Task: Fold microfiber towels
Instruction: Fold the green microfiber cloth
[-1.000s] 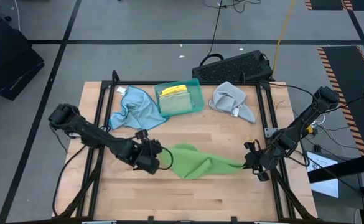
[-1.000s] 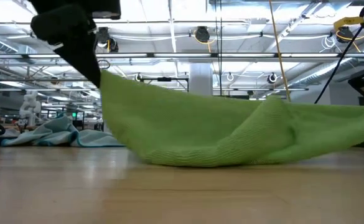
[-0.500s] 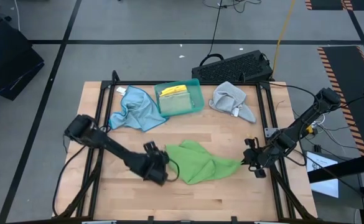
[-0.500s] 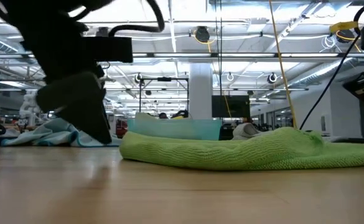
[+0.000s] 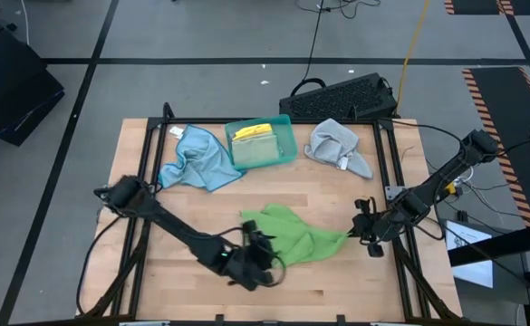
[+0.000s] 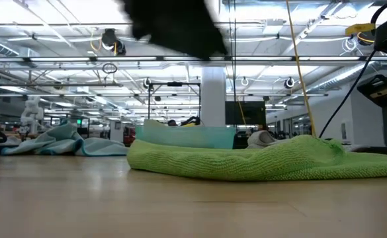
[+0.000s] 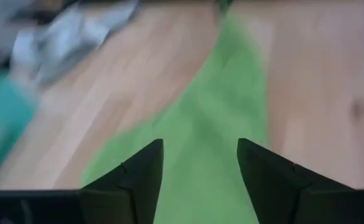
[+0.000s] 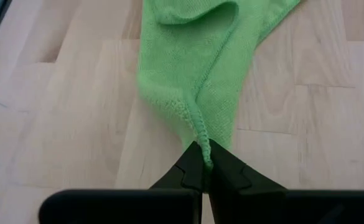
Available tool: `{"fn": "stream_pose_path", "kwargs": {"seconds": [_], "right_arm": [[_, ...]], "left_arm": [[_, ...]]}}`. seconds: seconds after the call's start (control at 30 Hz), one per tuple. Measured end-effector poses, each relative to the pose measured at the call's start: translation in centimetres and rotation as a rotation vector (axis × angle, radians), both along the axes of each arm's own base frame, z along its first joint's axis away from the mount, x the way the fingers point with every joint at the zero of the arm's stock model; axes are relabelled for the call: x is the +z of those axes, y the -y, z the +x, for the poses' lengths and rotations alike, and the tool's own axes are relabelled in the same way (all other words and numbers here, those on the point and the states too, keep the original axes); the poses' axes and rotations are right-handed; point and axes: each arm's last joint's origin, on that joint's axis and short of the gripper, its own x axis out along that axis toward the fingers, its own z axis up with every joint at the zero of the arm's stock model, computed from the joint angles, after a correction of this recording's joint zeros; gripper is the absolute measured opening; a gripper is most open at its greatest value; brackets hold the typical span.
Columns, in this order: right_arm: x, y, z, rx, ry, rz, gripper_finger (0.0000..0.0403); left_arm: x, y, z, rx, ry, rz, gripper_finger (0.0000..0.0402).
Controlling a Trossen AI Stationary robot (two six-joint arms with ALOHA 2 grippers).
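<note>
The wooden table fills the middle of the high view, and the left arm reaches across its lower left part. The green towel lies crumpled just below the centre of the frame, drawn out to a point toward the right edge of the table. In the upper left part of the table lies the blue towel in a loose heap, and the grey towel is bunched in the upper right part. Between them, at upper centre, stands the teal tray with a yellow towel in it.

The left gripper sits at the lower left edge of the green towel; its two fingers stand apart with nothing between them, the green cloth lying beyond. At the right of the frame, the right gripper is pinched tight on the pointed corner of the green towel.
</note>
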Motion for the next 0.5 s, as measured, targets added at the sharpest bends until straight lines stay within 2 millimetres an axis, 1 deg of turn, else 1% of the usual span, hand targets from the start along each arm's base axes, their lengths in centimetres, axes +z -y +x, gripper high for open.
{"fn": "stream_pose_path", "kwargs": {"seconds": [0.13,0.27,0.4,0.5], "right_arm": [[0.0,0.0,0.0,0.000,-0.002,0.000,0.0004],[0.0,0.0,0.0,0.011,0.002,-0.009,0.0004],[0.0,0.0,0.0,0.013,0.000,-0.012,0.0004],[0.0,0.0,0.0,0.013,0.005,-0.009,0.0004]], "left_arm": [[0.2,0.6,3.7,-0.068,0.044,0.052,0.0241],[-0.9,1.3,6.6,-0.102,0.034,0.048,0.0296],[-1.7,2.2,8.3,-0.122,0.041,0.024,0.0344],[-2.5,2.5,8.8,-0.110,0.034,0.013,0.0353]]}}
